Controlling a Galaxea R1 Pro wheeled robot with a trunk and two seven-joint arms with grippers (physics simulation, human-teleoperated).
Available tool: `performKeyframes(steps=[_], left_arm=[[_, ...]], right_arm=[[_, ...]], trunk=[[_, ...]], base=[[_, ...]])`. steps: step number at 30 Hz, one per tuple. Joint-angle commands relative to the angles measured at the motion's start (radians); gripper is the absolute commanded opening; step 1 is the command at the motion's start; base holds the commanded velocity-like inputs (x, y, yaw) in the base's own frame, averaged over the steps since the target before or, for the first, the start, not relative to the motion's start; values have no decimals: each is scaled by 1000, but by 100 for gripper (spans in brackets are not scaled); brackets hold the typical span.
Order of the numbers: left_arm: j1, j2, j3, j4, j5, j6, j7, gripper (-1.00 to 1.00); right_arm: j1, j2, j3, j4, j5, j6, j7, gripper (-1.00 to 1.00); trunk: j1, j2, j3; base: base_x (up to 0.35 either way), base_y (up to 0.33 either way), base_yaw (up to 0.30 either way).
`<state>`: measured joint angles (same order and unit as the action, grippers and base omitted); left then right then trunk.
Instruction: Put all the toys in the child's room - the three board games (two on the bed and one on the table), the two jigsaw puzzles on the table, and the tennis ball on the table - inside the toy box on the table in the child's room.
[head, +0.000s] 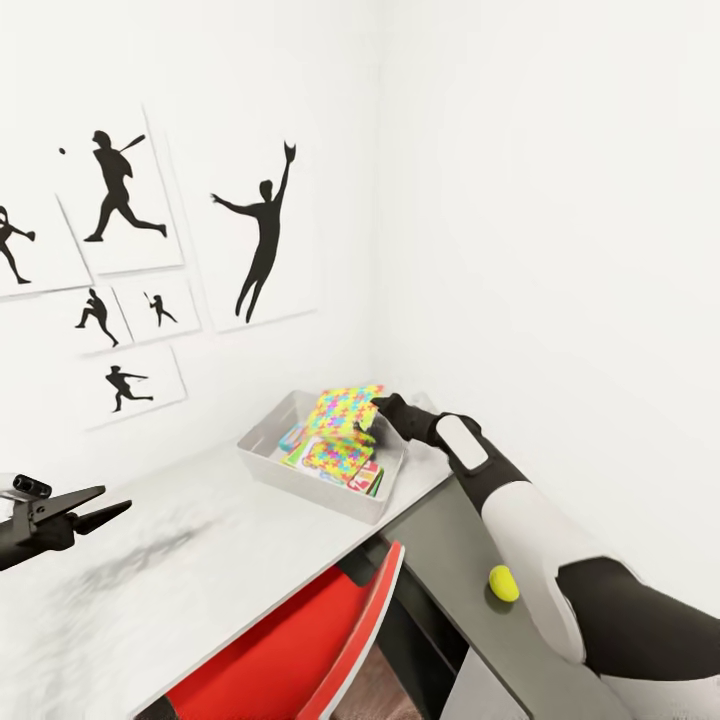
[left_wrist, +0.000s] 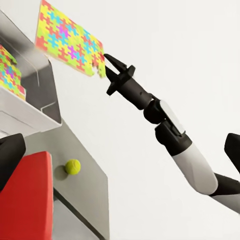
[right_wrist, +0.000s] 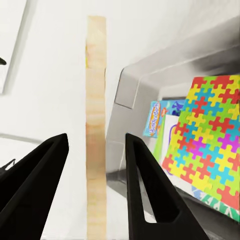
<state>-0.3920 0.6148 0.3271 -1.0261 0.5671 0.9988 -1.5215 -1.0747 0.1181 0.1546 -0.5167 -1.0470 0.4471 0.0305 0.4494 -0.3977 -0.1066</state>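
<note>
- Over the toy box, the right gripper holds a jigsaw puzzle by its edge, jaws clamped on the thin sheet, which hangs tilted above the bin.
- Inside the bin lies a second puzzle sheet on top of flat printed game boxes.
- Well apart, the tennis ball rests on the dark grey corner section of the worktop.
- Low at the near end, the left gripper hovers above the light grey top, jaws wide open and empty.
- Under the worktop edge stands a red chair.
</note>
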Motion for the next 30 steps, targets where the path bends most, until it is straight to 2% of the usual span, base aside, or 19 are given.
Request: performKeyframes(steps=[1,3,8,12,17,30], left_arm=[[-1,0,0,0,0,11,-3,100],[-1,1,0,0,0,11,-4,100],[-1,2,5,0,-1,11,-24,100],[-1,2,6,0,-3,11,-49,100],[-1,2,6,0,-3,11,-49,100],[-1,2,6,0,-9,11,-49,100]], right_arm=[[-5,3,2,8,2,1,1,-100],[-27,16,3,53,3,-1,-2,-100],[-53,22,4,111,3,-24,-3,-100],[-66,23,5,124,3,-35,-9,-100],[-79,23,5,128,4,-36,-33,-100],[-94,23,9,130,4,-56,-40,-100]], trunk=[[1,-2,-4],[1,-2,-7],[1,-2,-15],[1,-2,-22],[1,-2,-30],[1,-2,-51]], base=[[0,0,0],[0,0,0],[0,0,0],[0,0,0],[0,0,0],[0,0,0]])
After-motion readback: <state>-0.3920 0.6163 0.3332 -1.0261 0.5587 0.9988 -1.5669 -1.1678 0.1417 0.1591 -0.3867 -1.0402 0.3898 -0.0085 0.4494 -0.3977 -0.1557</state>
